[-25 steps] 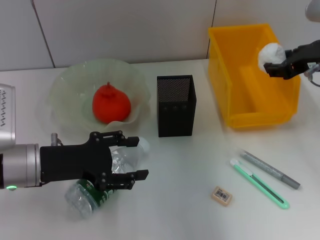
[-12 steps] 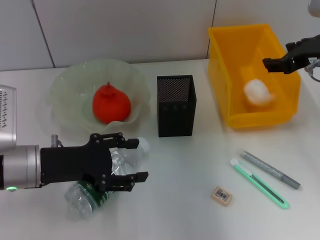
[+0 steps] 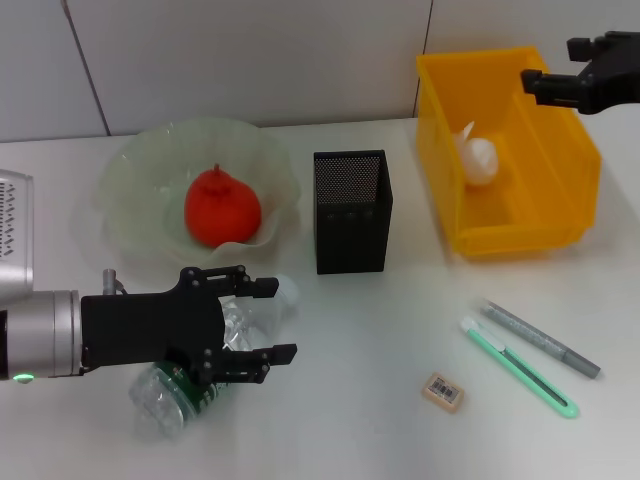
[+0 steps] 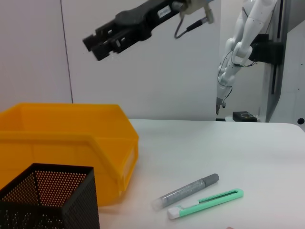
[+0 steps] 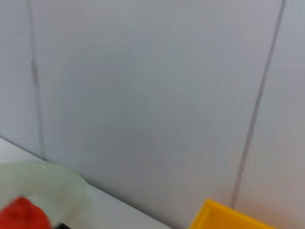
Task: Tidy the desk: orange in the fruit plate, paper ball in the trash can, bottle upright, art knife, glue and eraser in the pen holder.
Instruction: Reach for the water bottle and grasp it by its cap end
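The bottle [image 3: 175,395] lies on its side at the front left. My left gripper [image 3: 272,320] is open, its fingers hovering above the bottle's neck end. My right gripper [image 3: 552,65] is open and empty above the far right corner of the yellow trash can [image 3: 560,200]; it also shows in the left wrist view [image 4: 100,45]. The paper ball [image 3: 478,158] lies inside the trash can. The orange [image 3: 222,207] sits in the pale green fruit plate [image 3: 130,170]. The black mesh pen holder [image 3: 351,215] stands mid-table. The eraser [image 3: 443,391], green art knife [image 3: 520,380] and grey glue stick [image 3: 545,340] lie at the front right.
The left wrist view shows the trash can [image 4: 71,138], the pen holder rim [image 4: 47,191], the glue stick [image 4: 188,191] and the art knife [image 4: 207,204]. A wall stands behind the table. Bare table lies between the pen holder and the eraser.
The right gripper let go of the paper ball, which dropped into the trash can and rolled toward its left wall. The right gripper rose and drew back. The left gripper stayed still.
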`<state>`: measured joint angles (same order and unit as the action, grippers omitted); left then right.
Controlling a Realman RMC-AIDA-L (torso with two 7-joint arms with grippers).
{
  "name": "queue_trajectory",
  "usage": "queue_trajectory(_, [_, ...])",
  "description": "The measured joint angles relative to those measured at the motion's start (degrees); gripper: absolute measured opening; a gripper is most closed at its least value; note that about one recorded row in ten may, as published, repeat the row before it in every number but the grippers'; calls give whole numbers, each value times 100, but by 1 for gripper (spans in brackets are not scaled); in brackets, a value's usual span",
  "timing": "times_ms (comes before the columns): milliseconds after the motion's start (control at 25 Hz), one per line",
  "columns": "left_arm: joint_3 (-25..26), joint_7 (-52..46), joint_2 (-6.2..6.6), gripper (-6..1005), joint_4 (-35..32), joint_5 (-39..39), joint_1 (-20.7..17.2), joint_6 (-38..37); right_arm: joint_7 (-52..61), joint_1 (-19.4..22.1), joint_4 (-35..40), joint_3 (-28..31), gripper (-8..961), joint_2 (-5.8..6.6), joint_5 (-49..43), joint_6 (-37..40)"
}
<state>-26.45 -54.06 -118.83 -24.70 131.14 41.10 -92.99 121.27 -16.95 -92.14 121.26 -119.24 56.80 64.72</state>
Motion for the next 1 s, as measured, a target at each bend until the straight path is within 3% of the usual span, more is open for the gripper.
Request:
queue_trajectory(160, [0, -7, 0, 767, 0, 0, 6, 0, -565, 63, 238, 308, 674, -2, 715, 425])
queue_trajectory(400, [25, -70, 0, 767, 0, -2, 3, 20, -1780, 203, 883, 780, 674, -2, 1805, 1657])
queue_trajectory(800, [4, -241, 14, 767, -2, -206, -22, 49, -2785, 427, 1469, 1156, 674, -3, 2083, 3377])
queue_trajectory(1000, [2, -343, 13, 766, -23, -230, 7, 61, -3165, 507, 1667, 1155, 674, -4, 2055, 3798])
